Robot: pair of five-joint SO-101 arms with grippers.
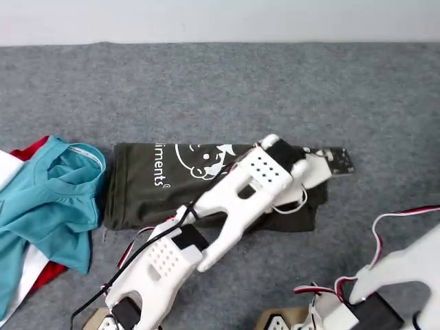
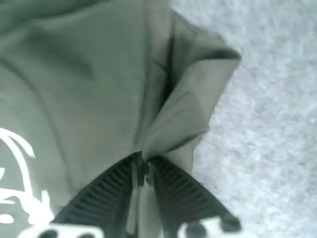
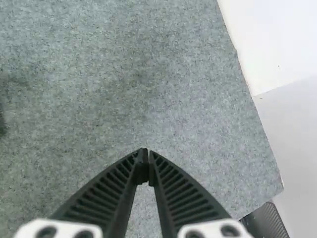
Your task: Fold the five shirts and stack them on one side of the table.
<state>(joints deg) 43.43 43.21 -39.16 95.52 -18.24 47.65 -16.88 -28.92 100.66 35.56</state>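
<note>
A dark green shirt [image 1: 158, 182] with white print lies partly folded across the middle of the grey table. My left arm stretches over it from the front, and my left gripper [image 2: 141, 166] is shut on a bunched fold of the dark green shirt [image 2: 178, 114] near its right edge. A teal shirt [image 1: 51, 192] lies crumpled at the table's left side, on top of a red and white shirt [image 1: 27, 271]. My right gripper [image 3: 144, 166] is shut on nothing, hovering over bare carpet; that arm [image 1: 392, 282] stands at the front right corner.
The grey carpet cover [image 1: 275, 89] is bare at the back and on the right. Its right edge [image 3: 247, 84] meets a white surface close to the right gripper. Red, white and black cables [image 1: 405, 213] trail from the right arm.
</note>
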